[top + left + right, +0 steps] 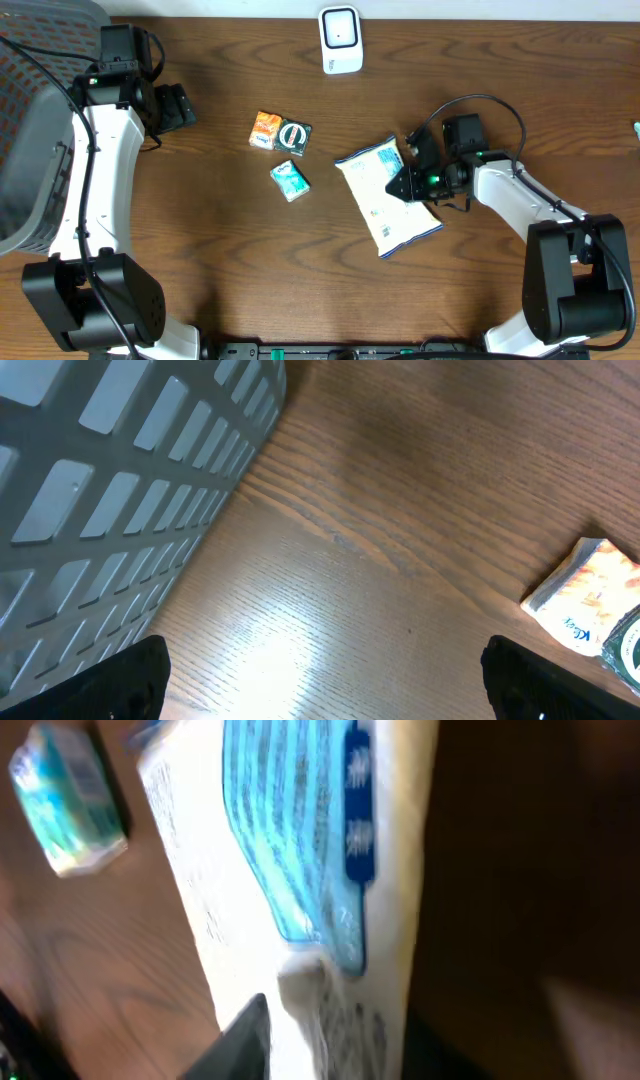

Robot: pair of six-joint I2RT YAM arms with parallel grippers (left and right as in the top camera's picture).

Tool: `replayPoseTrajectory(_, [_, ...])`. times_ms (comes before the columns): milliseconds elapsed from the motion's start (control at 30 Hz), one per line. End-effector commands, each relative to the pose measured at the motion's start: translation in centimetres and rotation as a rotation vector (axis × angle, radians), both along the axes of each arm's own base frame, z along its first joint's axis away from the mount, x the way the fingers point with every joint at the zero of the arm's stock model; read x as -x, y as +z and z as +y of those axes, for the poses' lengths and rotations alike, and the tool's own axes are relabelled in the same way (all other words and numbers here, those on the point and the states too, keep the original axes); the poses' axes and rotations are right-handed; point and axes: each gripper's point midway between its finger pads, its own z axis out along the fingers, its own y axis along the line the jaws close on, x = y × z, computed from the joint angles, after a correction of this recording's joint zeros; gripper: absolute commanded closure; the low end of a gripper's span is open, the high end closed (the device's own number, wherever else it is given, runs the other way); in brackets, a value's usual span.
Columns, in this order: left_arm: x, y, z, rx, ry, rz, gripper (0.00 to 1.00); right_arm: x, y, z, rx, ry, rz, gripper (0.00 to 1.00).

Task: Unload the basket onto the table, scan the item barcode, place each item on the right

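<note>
A white and blue snack bag [385, 200] lies flat on the table right of centre. My right gripper [407, 178] is at the bag's right edge. In the right wrist view the bag [300, 840] fills the middle of the frame, and a raised fold of it sits between the jaws of the right gripper [335, 1032]. The dark left finger [245, 1040] stands a little off that fold, so the jaws are parted. The view is blurred. A white scanner [340, 40] stands at the table's far edge. My left gripper [180, 105] hovers wide open at the far left, its jaws [323, 680] holding nothing.
Three small packets lie left of the bag: an orange one [265, 130], a dark green one [294, 137] and a teal one [290, 180]. A grey slotted basket [30, 150] stands at the left edge, close to the left gripper.
</note>
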Motion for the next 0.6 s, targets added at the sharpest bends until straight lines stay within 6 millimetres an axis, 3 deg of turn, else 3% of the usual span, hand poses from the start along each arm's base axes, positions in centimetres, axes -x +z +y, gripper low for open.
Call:
replayPoseTrajectory(0, [0.1,-0.6,0.0,0.001,-0.007,0.018,0.03,1.1,0.1,-0.1,0.013,0.0,0.031,0.57])
replayPoseTrajectory(67, [0.1,-0.6,0.0,0.001,-0.007,0.018,0.03,1.7,0.1,0.1,0.0,0.004,0.059,0.41])
replayPoseTrajectory(167, [0.1,-0.6,0.0,0.001,-0.007,0.018,0.02,2.6,0.0,0.0,0.002,0.006,0.097,0.37])
replayPoseTrajectory(200, [0.1,-0.6,0.0,0.001,-0.007,0.018,0.02,2.8,-0.1,-0.1,0.008,0.005,0.108,0.4])
replayPoseTrajectory(300, [0.1,-0.6,0.0,0.001,-0.007,0.018,0.03,2.9,-0.2,-0.1,0.008,0.005,0.113,0.71])
replayPoseTrajectory(467, [0.1,-0.6,0.0,0.001,-0.007,0.018,0.03,2.9,0.0,0.1,-0.008,0.005,0.118,0.99])
replayPoseTrajectory(567, [0.1,-0.6,0.0,0.001,-0.007,0.018,0.03,3.2,1.0,1.4,-0.102,0.027,0.125,0.99])
